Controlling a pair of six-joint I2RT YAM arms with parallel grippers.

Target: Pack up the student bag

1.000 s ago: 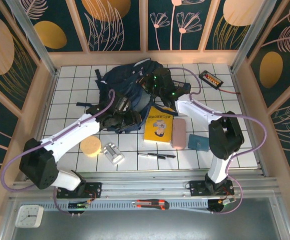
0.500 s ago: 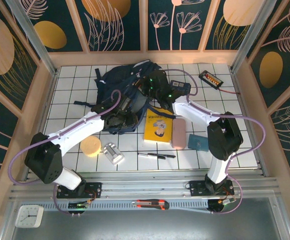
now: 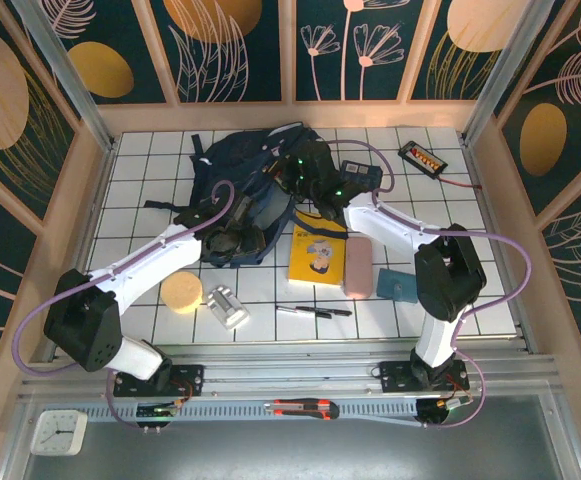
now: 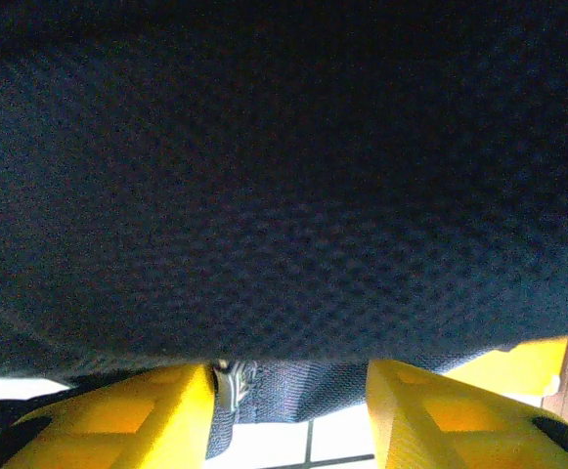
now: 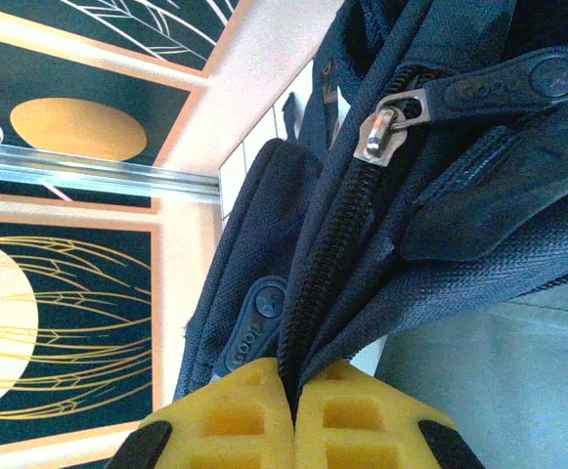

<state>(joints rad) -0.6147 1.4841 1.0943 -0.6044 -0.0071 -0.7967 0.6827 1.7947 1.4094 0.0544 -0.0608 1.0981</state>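
Near-left on the gridded tabletop (image 3: 135, 190) lies a round yellow sponge (image 3: 181, 291). Beyond it the left claw (image 3: 238, 235) noses into the near-left edge of the student bag (image 3: 245, 160), which lies slumped at far centre. Wrist view: the yellow fingers (image 4: 117, 415) stand apart with navy fabric draped over them, and nothing is clamped. On the bag's right side the right claw (image 3: 302, 178) is closed tight, pinching the zipper edge (image 5: 332, 244). A yellow book (image 3: 317, 250) and a pink case (image 3: 357, 266) lie just right of the bag.
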